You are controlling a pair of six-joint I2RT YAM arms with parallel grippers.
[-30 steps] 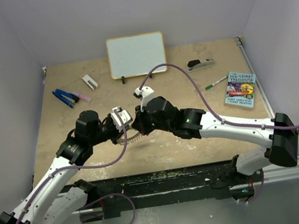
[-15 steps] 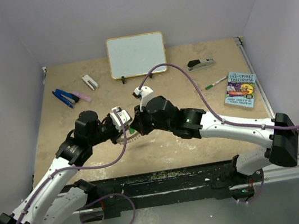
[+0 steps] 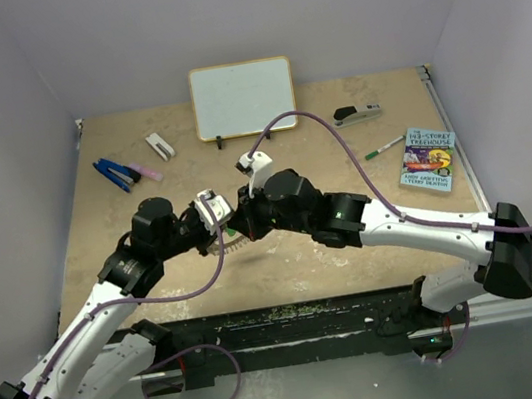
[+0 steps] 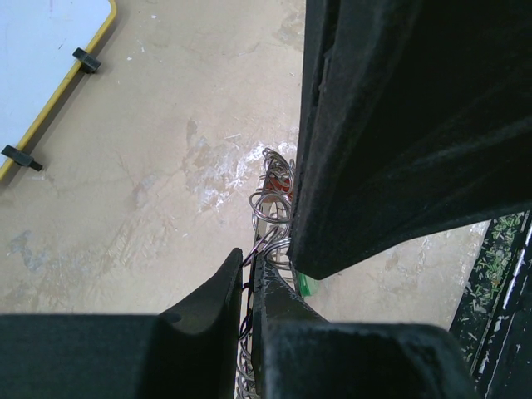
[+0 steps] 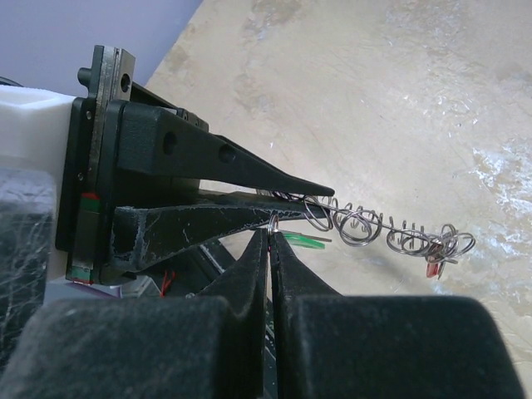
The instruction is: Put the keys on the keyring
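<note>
The keyring (image 5: 378,223) is a silver ring fringed with small wire loops, seen edge-on above the tabletop. My left gripper (image 4: 248,264) is shut on its rim, and its black fingers (image 5: 249,176) reach in from the left of the right wrist view. My right gripper (image 5: 270,235) is shut, pinching a small wire ring (image 5: 275,220) right under the left fingers. The green key (image 5: 303,239) lies just beyond those tips, and a corner of it (image 4: 306,285) shows in the left wrist view. The red key (image 5: 434,268) hangs at the keyring's far end. From above, both grippers (image 3: 232,229) meet mid-table over the keyring (image 3: 233,248).
A whiteboard (image 3: 242,97) stands at the back. Blue pliers (image 3: 116,174) and a white clip (image 3: 160,146) lie back left. A stapler (image 3: 357,114), a green-capped pen (image 3: 383,149) and a book (image 3: 429,159) lie on the right. The metal frame edge (image 4: 507,291) runs close by.
The right gripper has shifted slightly left, closing in on the left gripper's tips. The left arm and keyring have barely moved.
</note>
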